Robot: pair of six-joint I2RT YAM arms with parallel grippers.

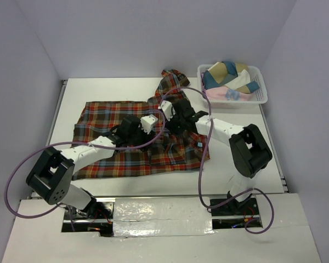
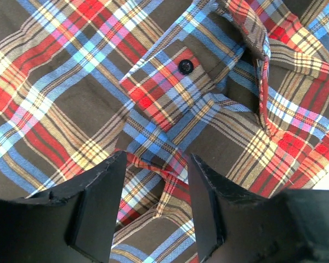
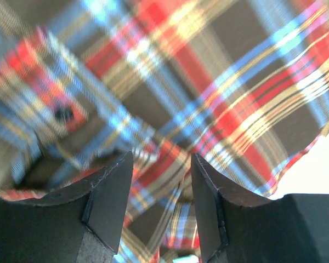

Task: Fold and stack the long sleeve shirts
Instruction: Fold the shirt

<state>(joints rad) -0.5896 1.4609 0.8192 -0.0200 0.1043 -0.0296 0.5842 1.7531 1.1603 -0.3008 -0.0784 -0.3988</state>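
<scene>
1. Lying spread over the left and middle of the white table, the plaid shirt had one part bunched at the far edge, near the basket.
2. Left gripper hung low over the shirt front, jaws parted and released, a raised fold of cloth between its fingertips; a dark button lay just beyond.
3. Right gripper hovered close above the same shirt, jaws likewise parted, grasping nothing; the cloth appeared blurred.
4. White slotted basket stood at the far right corner, holding crumpled blue, tan and pink cloth.
</scene>
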